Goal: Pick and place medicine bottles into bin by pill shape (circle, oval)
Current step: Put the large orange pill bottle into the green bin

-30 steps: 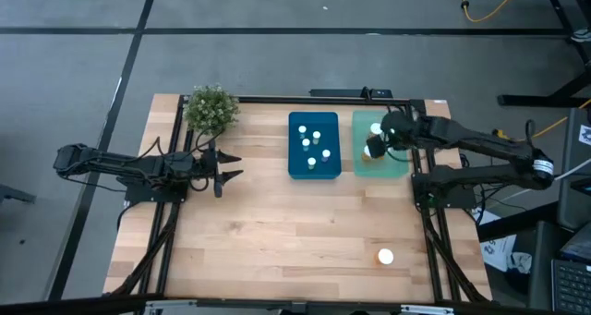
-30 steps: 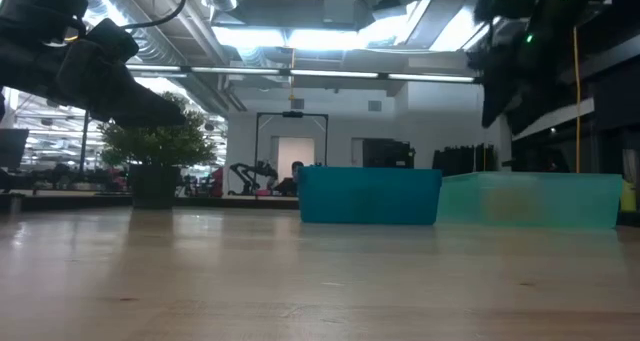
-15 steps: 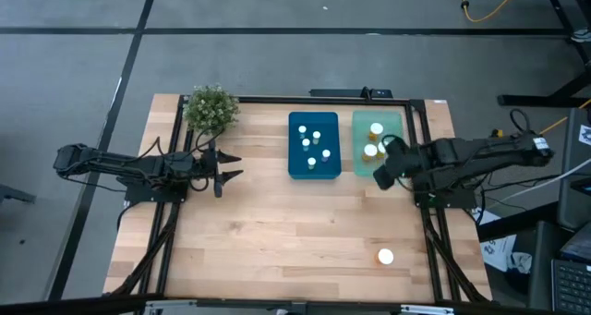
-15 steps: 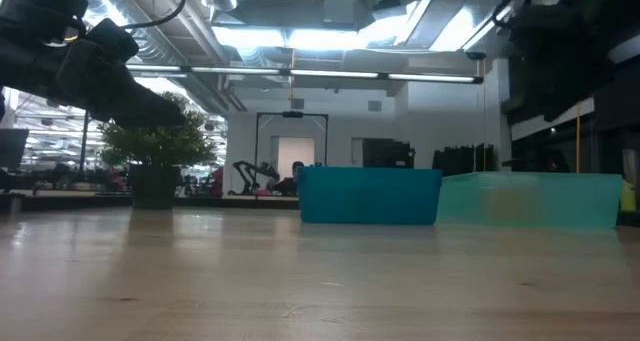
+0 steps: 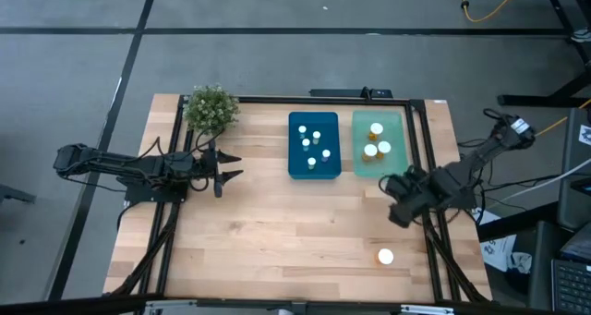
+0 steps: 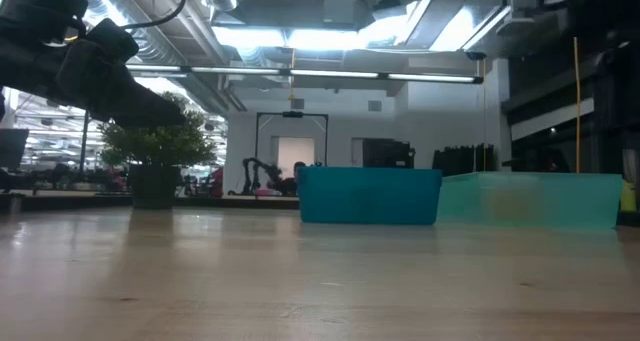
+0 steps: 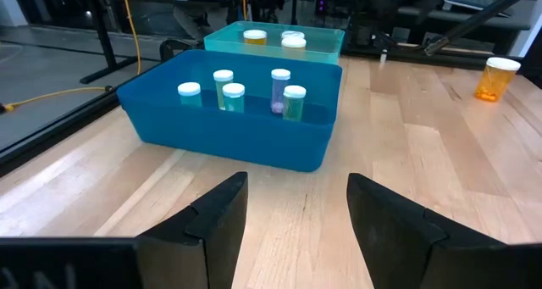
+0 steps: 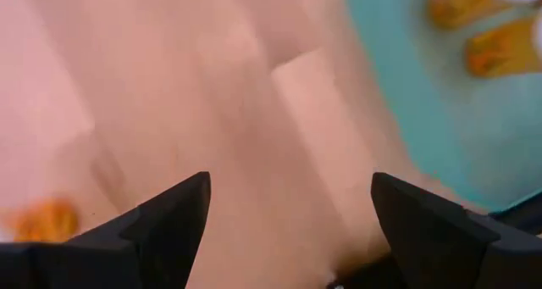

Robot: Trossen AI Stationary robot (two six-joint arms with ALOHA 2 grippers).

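Now the right gripper (image 5: pixel 399 204), jaws spread and empty, should descend squarely over the last amber bottle (image 5: pixel 385 257) standing alone near the table's front edge, then close below its cap

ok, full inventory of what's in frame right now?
blue bin: 1, table centre, far side
small bottles: 5, white caps, upright in the blue bin
teal bin: 1, beside the blue bin, towards the right arm
amber bottles: 3, white caps, in the teal bin
loose amber bottle: 1, white cap, on the table, near right
plant: 1, green, far left corner
left gripper: open, empty, waiting at left, pointing at the bins
right gripper: open, empty, between the teal bin and the loose bottle
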